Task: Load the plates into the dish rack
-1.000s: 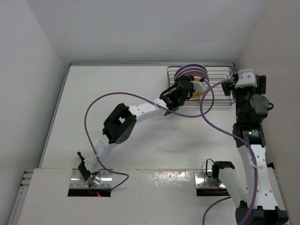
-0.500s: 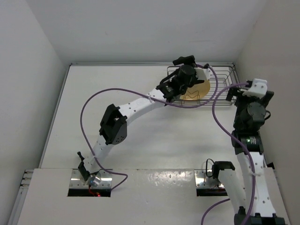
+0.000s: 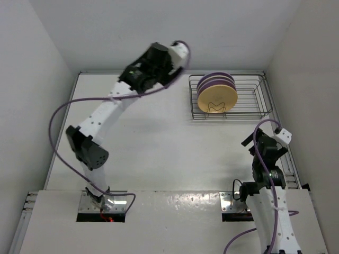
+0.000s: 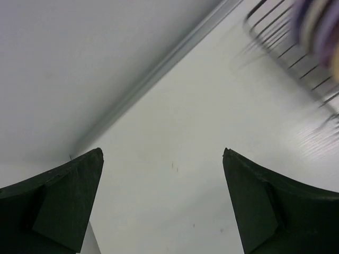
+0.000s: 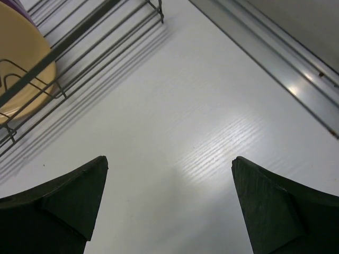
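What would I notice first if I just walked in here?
Probably the plates standing on edge in the wire rack at the back right, a yellow one in front and purple and cream ones behind. Next, the long left arm reaching up toward the back wall, its hand open and empty.

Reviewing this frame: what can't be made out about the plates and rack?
- Top view: in the dish rack, the orange-yellow plate hides those behind; only purple and cream rims show, so the count is unclear.
- Left wrist view: rack and plates are blurred, cut by the top-right corner.
- Right wrist view: the left edge crops the orange-yellow plate.
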Motion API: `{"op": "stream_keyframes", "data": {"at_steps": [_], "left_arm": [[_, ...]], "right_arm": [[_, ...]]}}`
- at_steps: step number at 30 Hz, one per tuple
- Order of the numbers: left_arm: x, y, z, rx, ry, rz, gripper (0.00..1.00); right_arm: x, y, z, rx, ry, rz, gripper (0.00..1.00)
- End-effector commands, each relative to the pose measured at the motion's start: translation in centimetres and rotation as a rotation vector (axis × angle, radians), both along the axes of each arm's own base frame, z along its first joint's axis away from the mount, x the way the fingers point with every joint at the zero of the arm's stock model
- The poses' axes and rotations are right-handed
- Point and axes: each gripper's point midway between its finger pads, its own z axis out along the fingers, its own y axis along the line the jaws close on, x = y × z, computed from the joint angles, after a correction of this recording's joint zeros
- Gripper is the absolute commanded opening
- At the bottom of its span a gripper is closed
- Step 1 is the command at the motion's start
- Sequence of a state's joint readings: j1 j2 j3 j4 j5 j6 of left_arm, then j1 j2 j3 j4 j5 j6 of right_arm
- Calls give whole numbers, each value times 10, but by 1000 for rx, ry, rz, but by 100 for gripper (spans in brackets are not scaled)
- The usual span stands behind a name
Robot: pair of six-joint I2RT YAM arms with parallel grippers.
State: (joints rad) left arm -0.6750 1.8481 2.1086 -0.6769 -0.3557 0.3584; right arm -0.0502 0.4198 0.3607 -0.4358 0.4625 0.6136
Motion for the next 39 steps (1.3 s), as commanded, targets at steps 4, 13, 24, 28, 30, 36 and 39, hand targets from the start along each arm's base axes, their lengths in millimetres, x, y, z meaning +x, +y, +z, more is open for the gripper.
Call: {"op": "stream_keyframes", "data": {"at_steps": [4,13,24,28,30,36,39], "left_arm": [[-31,160,-125,-136,429,337,100],[-76,235,-234,-53,660,439,100],[-81,253,-243,-178,705,461,100],[-84,248,-246,-201,723,446,100],[-84,248,-243,-204,714,445,100],[-84,248,-242,-206,705,444,100],[-84,246,-242,-212,707,437,100]], "right_arm": [[5,11,-6,133,-13,-33,99],[13,7,4,153,49,-84,99],[16,10,6,172,46,-84,99],[16,9,9,157,24,-72,99],[15,9,10,149,25,-66,99],[18,8,16,150,22,-74,99],[18,5,19,160,18,-107,99]]}}
